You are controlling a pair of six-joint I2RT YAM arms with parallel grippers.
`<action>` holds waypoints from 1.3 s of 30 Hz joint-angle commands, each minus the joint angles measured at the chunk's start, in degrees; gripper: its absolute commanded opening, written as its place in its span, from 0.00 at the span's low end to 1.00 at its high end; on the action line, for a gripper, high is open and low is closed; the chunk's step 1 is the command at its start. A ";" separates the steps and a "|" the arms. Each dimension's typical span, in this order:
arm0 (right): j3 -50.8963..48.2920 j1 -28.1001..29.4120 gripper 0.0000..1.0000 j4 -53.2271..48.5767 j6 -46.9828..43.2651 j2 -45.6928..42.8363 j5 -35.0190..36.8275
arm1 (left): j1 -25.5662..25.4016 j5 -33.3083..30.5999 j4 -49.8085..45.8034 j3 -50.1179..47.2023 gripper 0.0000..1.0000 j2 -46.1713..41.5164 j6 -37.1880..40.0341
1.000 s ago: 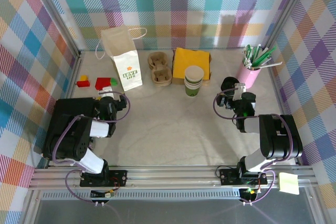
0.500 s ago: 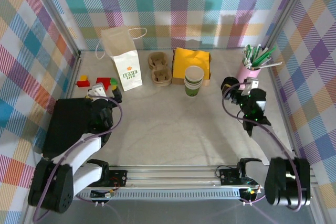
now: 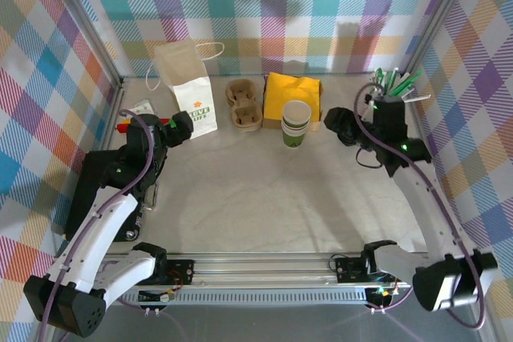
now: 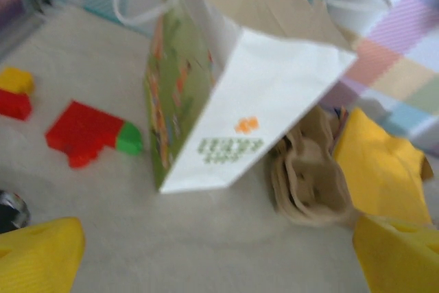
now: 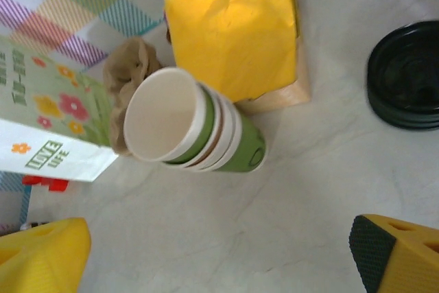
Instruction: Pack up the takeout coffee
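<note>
The takeout coffee cup [image 3: 296, 123] stands upright at the middle back of the table, white at the rim and green below. In the right wrist view the cup [image 5: 236, 149] looks like a nested stack with an empty top. My right gripper [image 3: 343, 127] hovers just right of it. Its yellow fingers are spread wide apart, and the right gripper [image 5: 219, 262] has only bare table between them. My left gripper [image 3: 180, 126] sits in front of the white paper bag [image 3: 186, 90]. The left gripper [image 4: 219, 265] is open and empty, a short way from the bag [image 4: 254, 101].
A brown pulp cup tray [image 3: 244, 104] and yellow napkins [image 3: 292, 95] lie behind the cup. Black lids [image 5: 405, 84] rest to its right. A pink pen holder [image 3: 385, 90] stands at the back right. Red, yellow and green blocks [image 4: 86, 132] lie left of the bag.
Both arms have unfolded from their near-edge rest pose and reached toward the back: the left toward the paper bag, the right toward the lids and cup. Both grippers stay open.
</note>
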 commanded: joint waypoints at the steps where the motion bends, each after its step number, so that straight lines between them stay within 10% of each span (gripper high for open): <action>1: 8.02 4.02 0.98 -10.84 2.75 5.68 5.62 | -0.88 9.41 -9.25 3.45 1.00 0.86 -2.85; 26: 40.83 8.34 0.71 -22.08 1.36 41.94 10.72 | -2.03 21.01 -10.74 8.04 0.90 6.27 1.34; 39: 41.80 9.76 0.33 -22.29 0.17 45.40 10.77 | -2.38 19.84 -11.50 7.91 0.90 6.57 1.48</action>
